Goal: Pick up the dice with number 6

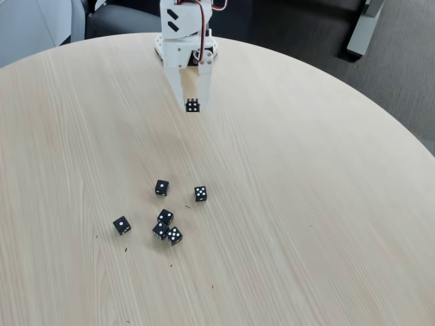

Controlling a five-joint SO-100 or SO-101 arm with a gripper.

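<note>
The dice with number 6 is a small black cube showing rows of white pips on the side turned toward the fixed view. It sits pinched between the tips of my white gripper, which points down from the arm at the table's far edge. The gripper is shut on it. The die looks held slightly off the wood, though contact with the table cannot be told for sure.
Several other black dice lie in a loose group nearer the front: one, another, a lone one to the left, and a tight cluster. The round light wooden table drops off at right to dark floor.
</note>
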